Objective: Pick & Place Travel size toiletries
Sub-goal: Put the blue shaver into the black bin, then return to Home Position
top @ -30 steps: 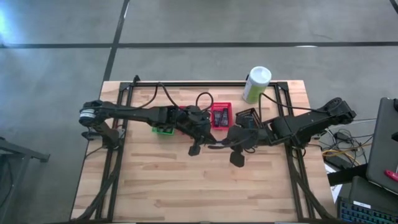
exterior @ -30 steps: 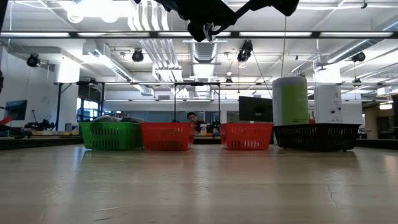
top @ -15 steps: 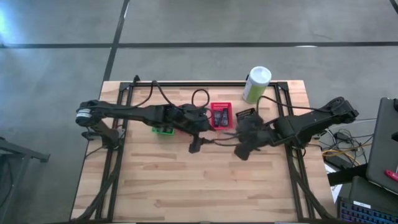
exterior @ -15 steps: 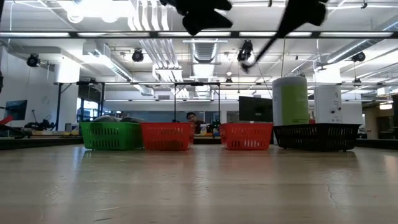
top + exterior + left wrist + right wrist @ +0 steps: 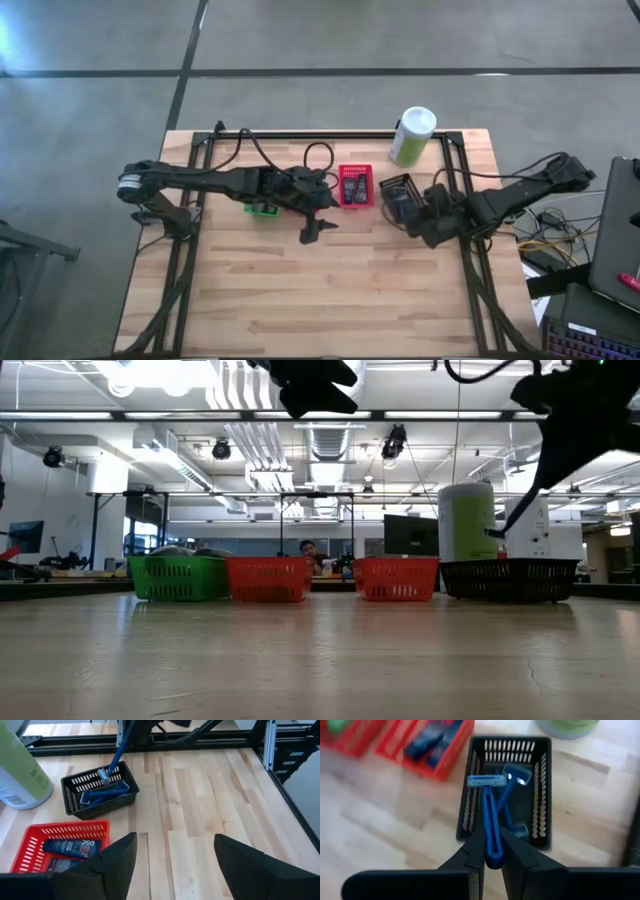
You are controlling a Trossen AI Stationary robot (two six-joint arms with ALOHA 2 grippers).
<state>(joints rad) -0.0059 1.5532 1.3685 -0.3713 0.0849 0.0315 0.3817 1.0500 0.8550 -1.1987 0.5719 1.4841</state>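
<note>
Clenched on a blue razor, the right gripper hangs over the dark mesh basket at centre frame, where more razors already lie. Best to lower straight over the basket's middle before letting go. Left gripper, lower centre, stands spread and empty above bare table. Red basket, lower left, holds dark tubes.

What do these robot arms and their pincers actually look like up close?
Both arms are dark, slim and jointed, with black cables looping along them. The left arm has a silvery cap at its base. Each pincer, left pincer and right pincer, has two flat matte-black fingers.
</note>
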